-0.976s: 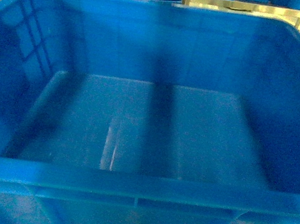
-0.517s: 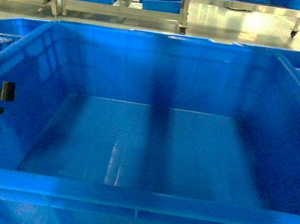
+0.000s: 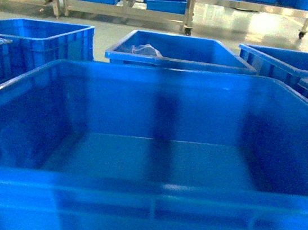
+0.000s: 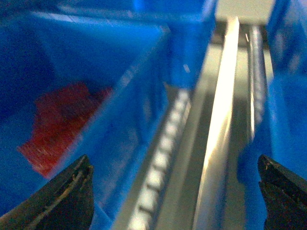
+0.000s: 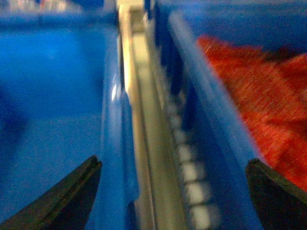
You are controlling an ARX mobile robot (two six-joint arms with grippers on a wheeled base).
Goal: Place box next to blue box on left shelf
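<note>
Our box (image 3: 153, 166) is right in front of us and fills most of the head view. It is big, blue and empty, and we can see its smooth floor and its thick near rim. In that view we cannot see our grippers on it, so we cannot tell there how it is held.

In the left wrist view, our left gripper (image 4: 175, 191) is spread wide, with one dark tip at each bottom corner. A blue wall and a shiny metal rail (image 4: 223, 115) sit between the tips. Our right gripper (image 5: 175, 191) is spread wide too, and a blue wall and a pale strip lie between its tips. Both views are blurry, so we cannot tell if the tips touch the box.

We think the job is not finished. We cannot tell if the box rests on a shelf, or which blue box it should go beside.

More blue bins stand past our box: a left bin (image 3: 39, 35), a middle bin (image 3: 176, 53) with something pale inside, and a right bin (image 3: 289, 62). Racks (image 3: 122, 9) with smaller bins stand far back. Something red (image 5: 254, 91) lies in a bin beside our right gripper, and a red thing (image 4: 57, 124) lies in one near our left. These bins are close, so we should take care not to bump them.
</note>
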